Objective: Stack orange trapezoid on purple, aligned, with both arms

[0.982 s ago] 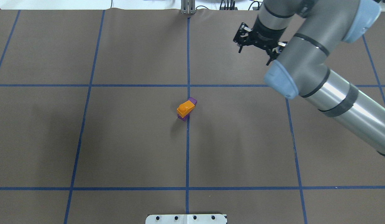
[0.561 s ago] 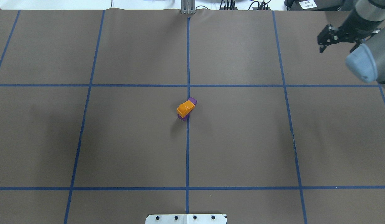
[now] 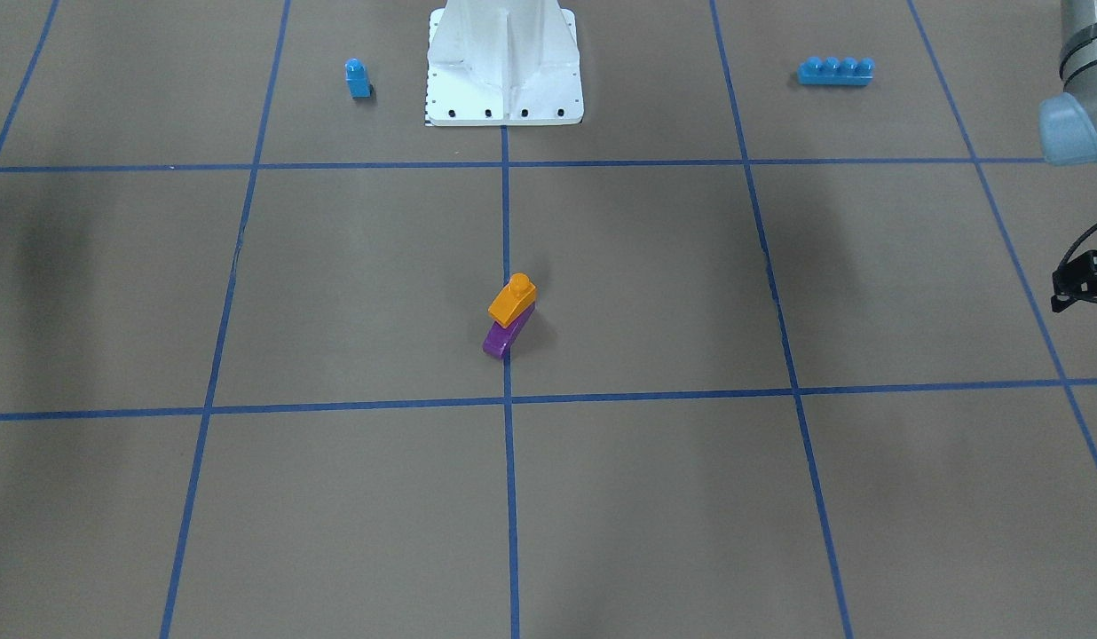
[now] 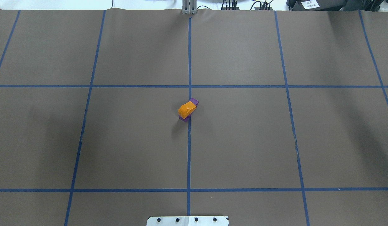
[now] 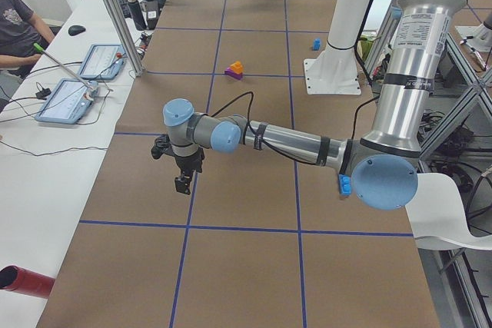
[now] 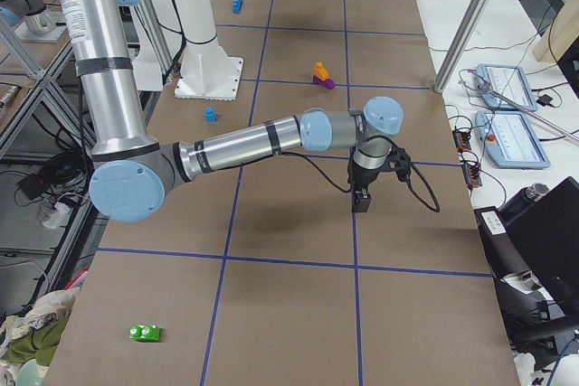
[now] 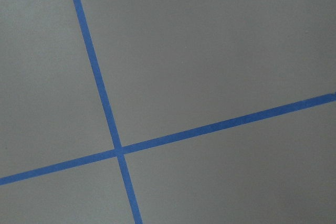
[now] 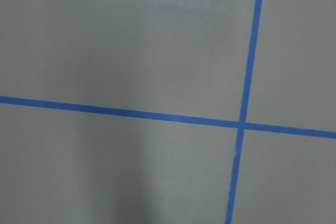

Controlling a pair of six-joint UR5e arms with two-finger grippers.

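Note:
The orange trapezoid (image 4: 187, 109) sits on top of the purple block (image 4: 194, 101) at the table's centre, by the middle tape line. The stack also shows in the front view, orange (image 3: 511, 300) over purple (image 3: 502, 339). No gripper touches it. My left gripper (image 5: 182, 183) hangs over the table far out on my left and points down; only its edge (image 3: 1081, 282) shows in the front view. My right gripper (image 6: 362, 202) hangs far out on my right and points down. I cannot tell whether either is open or shut. Both wrist views show only brown paper and blue tape.
A small blue single-stud block (image 3: 358, 77) and a long blue four-stud brick (image 3: 835, 70) lie on either side of the white base plate (image 3: 504, 111). A green block (image 6: 145, 333) lies near the right end. Tablets (image 5: 69, 101) lie on the side table.
My right arm has swung out to the right and left the overhead view. The orange-on-purple stack has not moved.

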